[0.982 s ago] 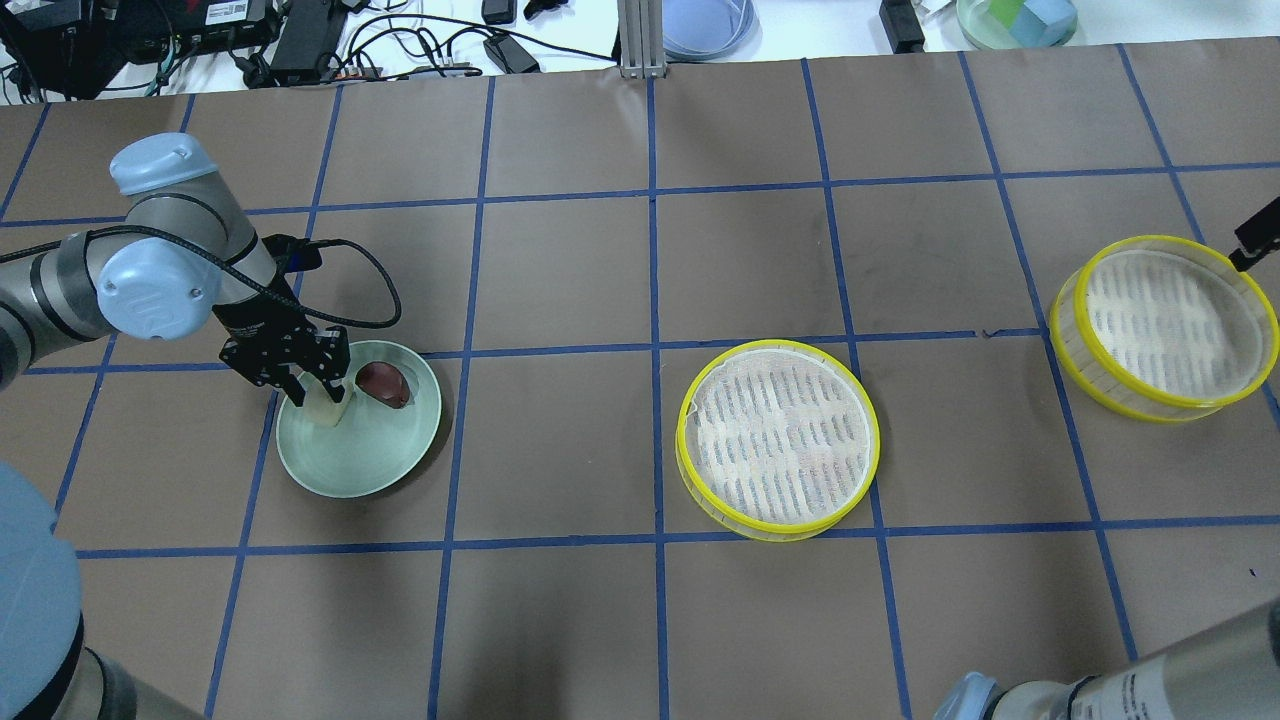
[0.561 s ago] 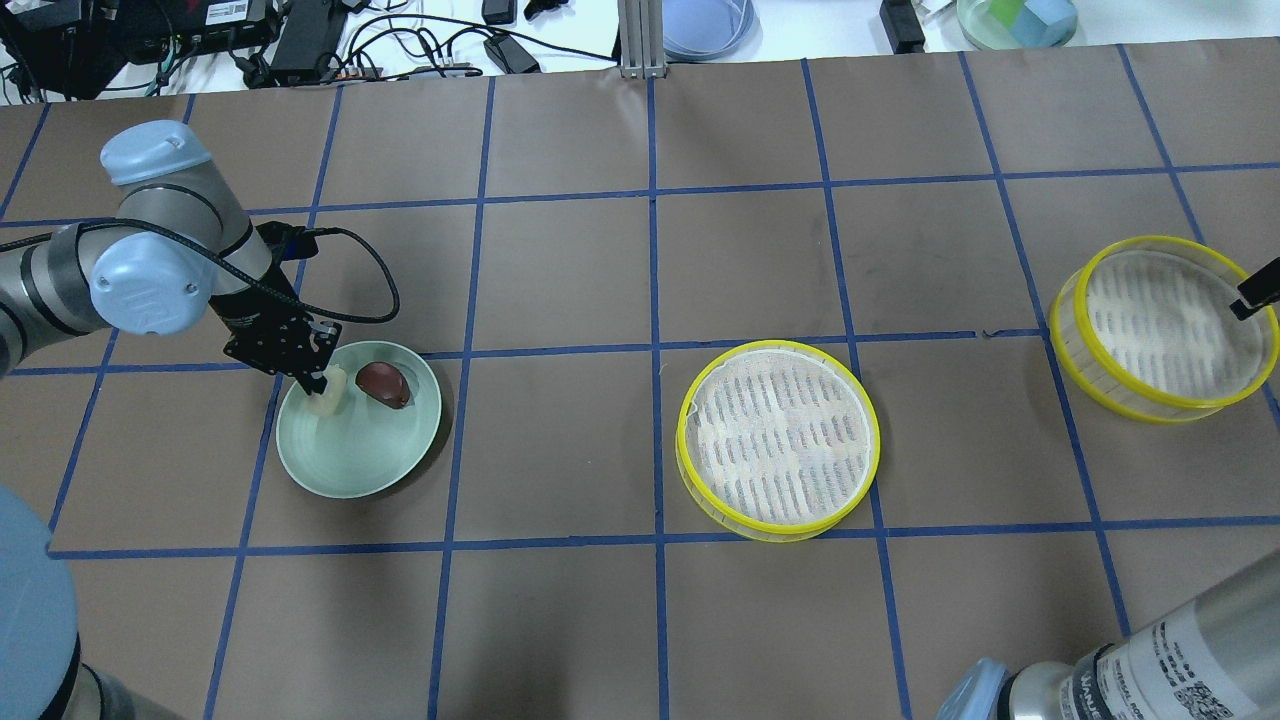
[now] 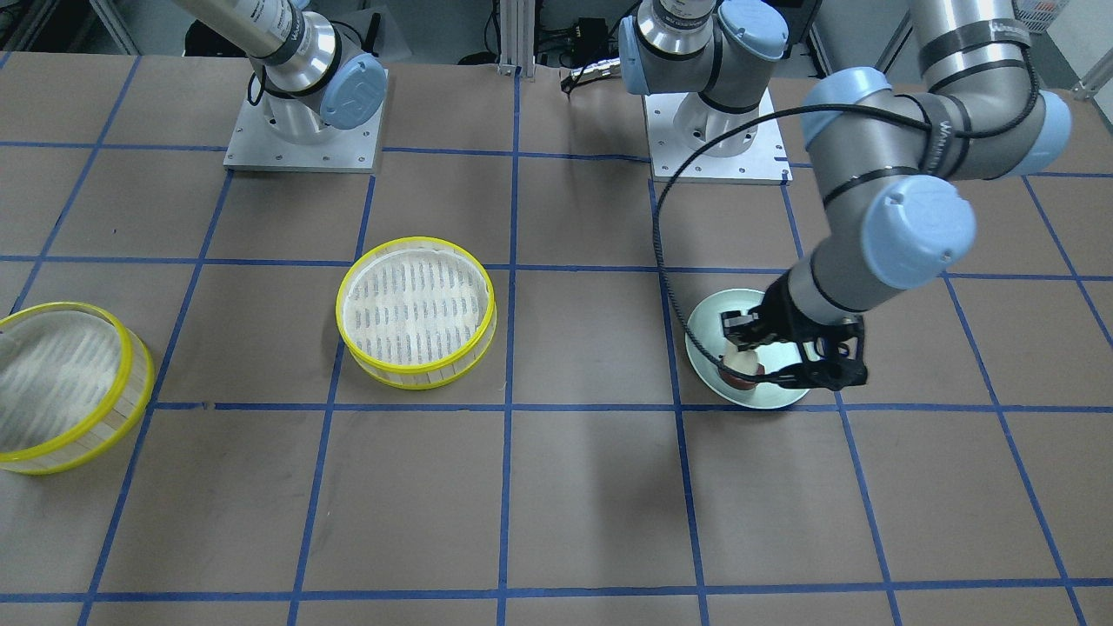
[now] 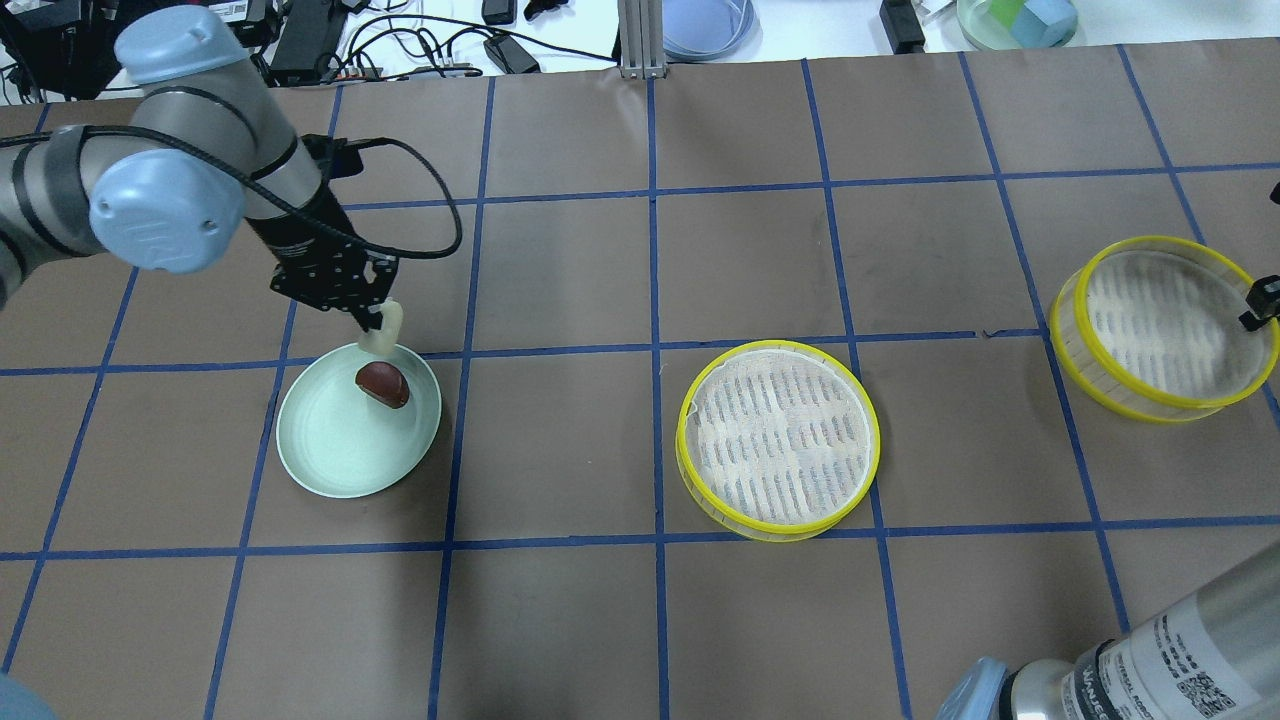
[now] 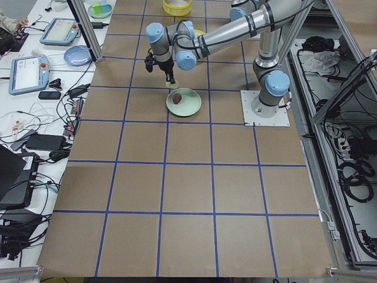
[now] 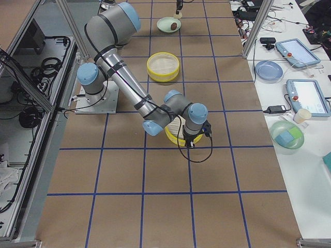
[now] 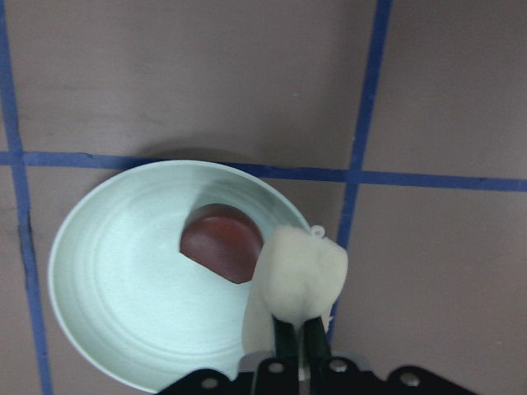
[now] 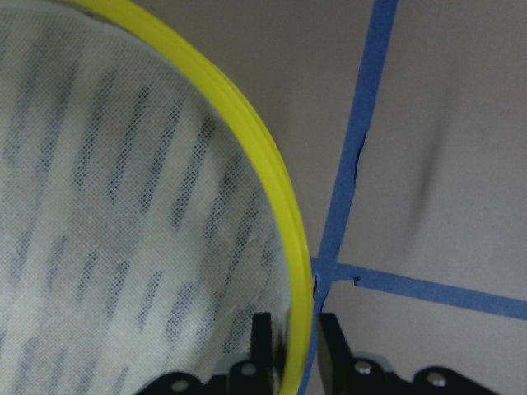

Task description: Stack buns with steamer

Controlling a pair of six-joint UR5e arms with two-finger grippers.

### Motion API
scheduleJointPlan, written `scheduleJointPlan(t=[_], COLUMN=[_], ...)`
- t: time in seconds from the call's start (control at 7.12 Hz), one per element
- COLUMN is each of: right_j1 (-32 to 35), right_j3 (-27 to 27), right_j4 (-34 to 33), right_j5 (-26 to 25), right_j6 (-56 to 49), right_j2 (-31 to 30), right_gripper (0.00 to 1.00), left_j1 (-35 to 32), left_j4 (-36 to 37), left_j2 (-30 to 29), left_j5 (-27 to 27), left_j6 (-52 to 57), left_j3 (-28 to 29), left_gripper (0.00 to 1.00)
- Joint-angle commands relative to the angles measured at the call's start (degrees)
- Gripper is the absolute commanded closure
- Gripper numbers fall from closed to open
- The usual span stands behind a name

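Observation:
My left gripper is shut on the cream-white bun and holds it in the air over the far rim of the pale green plate. The wrist view shows its fingers pinching this bun. The dark reddish-brown bun lies on the plate, also seen from the wrist. One yellow-rimmed steamer sits mid-table. My right gripper is closing on the right-hand rim of a second steamer; its fingers straddle the yellow rim.
Blue tape lines grid the brown table. Cables, power bricks and dishes lie beyond the far edge. Bare table lies between the plate and the middle steamer. The arms' bases stand on the robot's side.
My left gripper has lifted the cream bun off the plate and carried it up and toward the far rim. My right gripper has come down onto the second steamer's rim.

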Motion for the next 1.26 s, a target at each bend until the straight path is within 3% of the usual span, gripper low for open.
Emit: scheduleJointPlan(t=[0.0, 0.28, 0.42, 0.56, 0.7, 0.84, 1.12], right_j1=[0.0, 0.5, 1.1, 3.8, 6.8, 11.3, 19.0], right_j3=[-0.2, -0.7, -0.7, -0.7, -0.4, 0.2, 3.1], right_j4=[1.4, 11.0, 13.2, 15.9, 21.3, 22.7, 24.2], right_j5=[-1.8, -1.1, -0.9, -0.7, -1.1, -1.1, -1.2], right_j6=[0.2, 0.8, 4.0, 4.9, 11.8, 16.9, 27.5], right_j2=[-1.3, -9.2, -11.6, -13.4, -16.5, -19.2, -23.1], right_gripper=[1.00, 1.00, 1.00, 1.00, 1.00, 1.00, 1.00], left_j1=[-19.9, -28.0, -30.9, -31.9, -32.9, -33.3, -33.2], left_j4=[8.8, 17.7, 18.4, 18.5, 18.3, 18.3, 18.3], left_j2=[-0.5, -2.1, -3.3, -5.7, -7.3, -7.8, -6.7], left_j5=[-1.5, -7.6, -7.8, -7.7, -7.3, -7.3, -5.3], left_j6=[-15.9, -33.0, -35.0, -35.3, -35.7, -36.9, -35.9], left_j3=[1.6, 1.8, 1.8, 1.4, 1.2, 1.3, 1.7], left_gripper=[1.00, 0.90, 0.89, 0.60, 0.09, 0.00, 0.00])
